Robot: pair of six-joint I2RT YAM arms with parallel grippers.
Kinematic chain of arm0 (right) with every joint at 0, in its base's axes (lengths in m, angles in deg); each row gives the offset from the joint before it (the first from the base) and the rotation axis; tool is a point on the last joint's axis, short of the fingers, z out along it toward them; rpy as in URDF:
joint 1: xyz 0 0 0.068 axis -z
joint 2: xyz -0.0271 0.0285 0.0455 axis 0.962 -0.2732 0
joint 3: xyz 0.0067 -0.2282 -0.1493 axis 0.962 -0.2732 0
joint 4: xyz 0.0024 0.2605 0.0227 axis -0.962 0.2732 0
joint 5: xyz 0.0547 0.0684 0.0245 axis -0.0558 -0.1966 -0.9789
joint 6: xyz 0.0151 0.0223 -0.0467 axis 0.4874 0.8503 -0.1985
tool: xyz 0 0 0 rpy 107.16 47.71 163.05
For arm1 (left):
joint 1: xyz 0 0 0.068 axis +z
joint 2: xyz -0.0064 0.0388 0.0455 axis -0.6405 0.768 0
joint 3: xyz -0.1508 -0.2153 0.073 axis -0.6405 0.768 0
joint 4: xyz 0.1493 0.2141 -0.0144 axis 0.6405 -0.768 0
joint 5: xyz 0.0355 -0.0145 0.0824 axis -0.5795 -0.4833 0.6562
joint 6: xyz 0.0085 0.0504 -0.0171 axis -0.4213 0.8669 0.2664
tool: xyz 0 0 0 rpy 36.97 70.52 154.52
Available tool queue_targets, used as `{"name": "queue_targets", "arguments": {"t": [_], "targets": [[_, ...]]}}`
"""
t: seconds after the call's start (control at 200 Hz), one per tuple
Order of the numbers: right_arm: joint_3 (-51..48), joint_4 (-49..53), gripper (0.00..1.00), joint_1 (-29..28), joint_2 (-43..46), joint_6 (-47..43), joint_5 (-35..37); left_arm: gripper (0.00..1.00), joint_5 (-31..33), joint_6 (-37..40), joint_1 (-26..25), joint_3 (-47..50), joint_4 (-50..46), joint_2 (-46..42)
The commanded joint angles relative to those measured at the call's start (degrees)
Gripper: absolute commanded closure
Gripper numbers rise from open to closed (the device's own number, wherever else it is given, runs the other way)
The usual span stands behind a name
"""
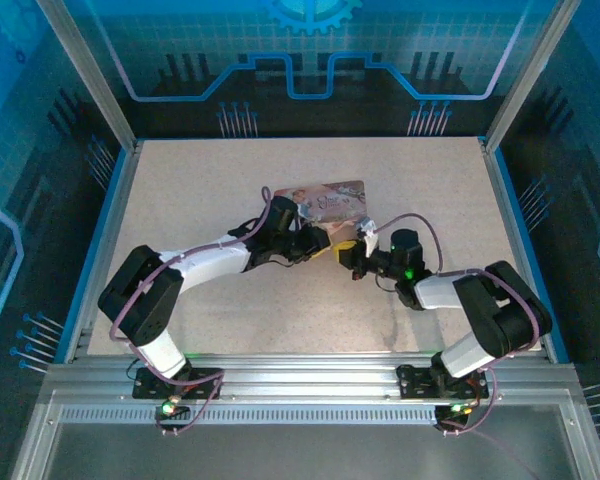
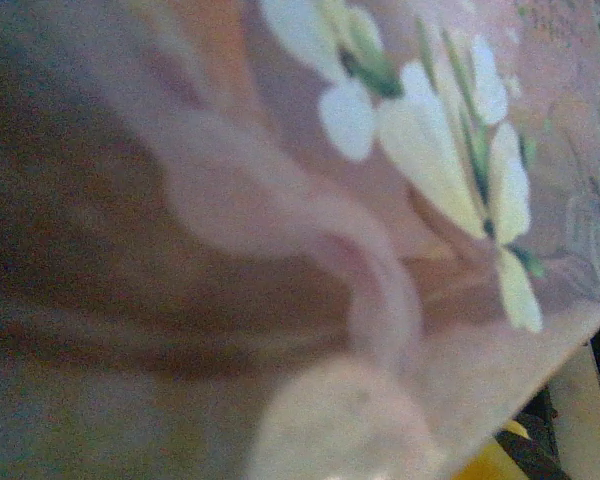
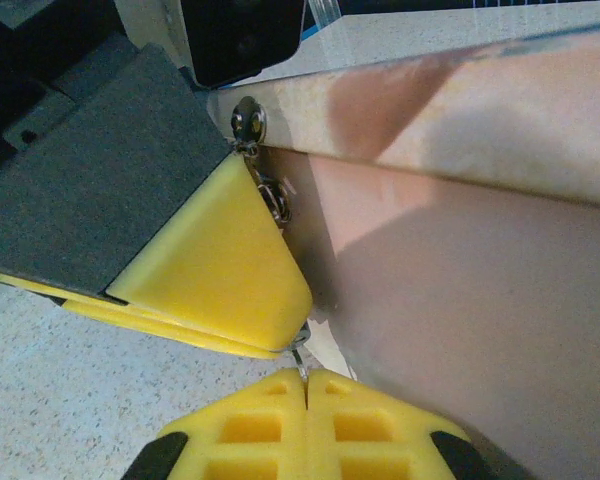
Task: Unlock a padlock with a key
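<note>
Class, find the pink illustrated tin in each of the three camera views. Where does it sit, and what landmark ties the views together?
Top external: the pink tin lies mid-table, just beyond both arms' tips.
Left wrist: its flowered lid, blurred and very close, spreads across the frame.
Right wrist: its side wall takes the right half.
Shared landmark: the yellow gripper fingers at the tin's near side.

Speckled beige tabletop (image 1: 280, 310) amid blue-lit panels (image 1: 180, 50) and aluminium rails (image 1: 300, 385).

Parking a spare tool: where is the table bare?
Bare table: the far strip beyond the pink tin box, the near strip before the metal rail, both sides. Crowded: centre, where left pincer and right pincer meet at the box.
</note>
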Motion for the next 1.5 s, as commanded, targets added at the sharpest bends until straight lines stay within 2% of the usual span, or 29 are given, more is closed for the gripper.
{"name": "queue_targets", "arguments": {"t": [0.0,0.73,0.87,1.015,1.14,1.351,1.496], "targets": [[4.25,-4.75,0.98,-1.24,-0.81,1.57,-2.24,0.93,-3.93,0.02,-0.94,-1.55,-0.02,-1.14],[-3.53,0.74,1.0,-1.92,-2.78,3.56,2.59,0.91,-2.2,-4.39,-0.95,4.61,12.65,5.11],[-4.35,0.52,1.0,-1.93,-4.25,4.12,2.42,0.85,-1.89,-4.37,-0.95,5.34,13.31,5.74],[-4.04,3.44,1.0,-1.71,-3.83,3.96,3.04,0.68,-0.95,-3.96,-0.95,6.13,13.44,5.12],[-4.17,5.6,1.0,-1.66,-3.51,4.52,3.2,0.59,-0.21,-3.32,-0.93,6.67,12.65,3.69],[-4.65,7.74,1.0,-1.67,-2.71,6.08,3.03,0.49,1.34,-3.46,-0.94,9.07,12.64,0.5],[-3.97,10.73,1.0,-1.71,0.42,8.92,2.4,0.47,3.32,-5.06,-0.84,12.13,13.49,-2.23]]}}
